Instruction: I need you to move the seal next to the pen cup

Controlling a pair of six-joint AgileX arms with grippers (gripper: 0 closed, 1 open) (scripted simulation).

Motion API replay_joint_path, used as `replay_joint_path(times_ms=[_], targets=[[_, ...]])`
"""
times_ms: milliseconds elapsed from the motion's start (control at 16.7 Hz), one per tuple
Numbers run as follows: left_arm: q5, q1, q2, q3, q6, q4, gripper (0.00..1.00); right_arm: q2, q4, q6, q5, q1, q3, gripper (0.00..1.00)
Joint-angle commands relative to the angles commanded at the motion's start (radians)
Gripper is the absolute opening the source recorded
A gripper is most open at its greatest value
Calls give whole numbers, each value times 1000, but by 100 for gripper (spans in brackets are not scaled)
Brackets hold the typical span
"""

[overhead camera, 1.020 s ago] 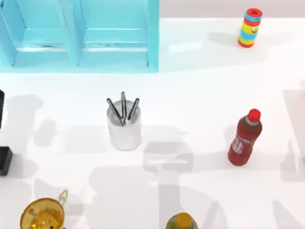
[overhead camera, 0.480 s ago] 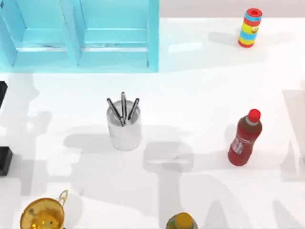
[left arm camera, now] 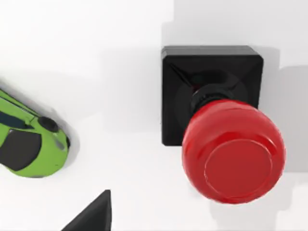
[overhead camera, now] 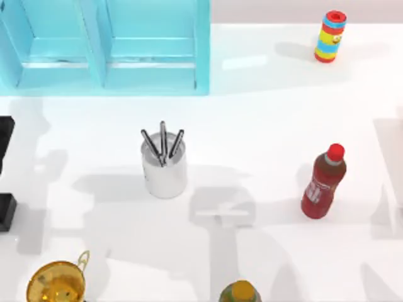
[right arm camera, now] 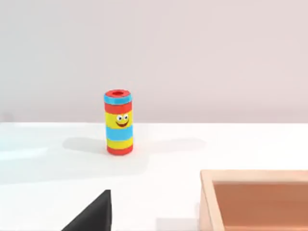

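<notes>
In the left wrist view the seal (left arm camera: 231,154), a black square base under a glossy red round knob, stands upright on the white table straight below my left gripper. One dark fingertip (left arm camera: 94,216) shows off to the side, clear of the seal, with nothing held. My left arm (overhead camera: 5,141) juts in at the top view's left edge. The pen cup (overhead camera: 164,170), white-silver with three dark pens, stands mid-table. The right wrist view shows one dark fingertip (right arm camera: 94,216) of my right gripper, parked above the table.
A green toy car (left arm camera: 29,149) lies beside the seal. A black block (overhead camera: 6,211) sits at the left edge. Around the table stand a blue shelf (overhead camera: 107,50), striped cylinder (overhead camera: 330,36), red bottle (overhead camera: 323,182), gold cup (overhead camera: 56,284), green-yellow bottle (overhead camera: 239,293) and wooden box (right arm camera: 255,199).
My left arm has come a little farther into the top view at the left edge, and its shadows have shifted. Nothing on the table has moved.
</notes>
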Motion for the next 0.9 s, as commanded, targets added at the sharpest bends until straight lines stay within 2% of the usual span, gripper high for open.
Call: replay_joint_path(times_ms=[360, 720, 900], targets=[[0, 5, 69, -203, 6, 284, 100, 0, 0, 0, 0, 0, 0, 100], [0, 5, 81, -235, 7, 319, 100, 0, 0, 0, 0, 0, 0, 100], [0, 5, 81, -235, 7, 319, 77, 0, 0, 0, 0, 0, 0, 100]])
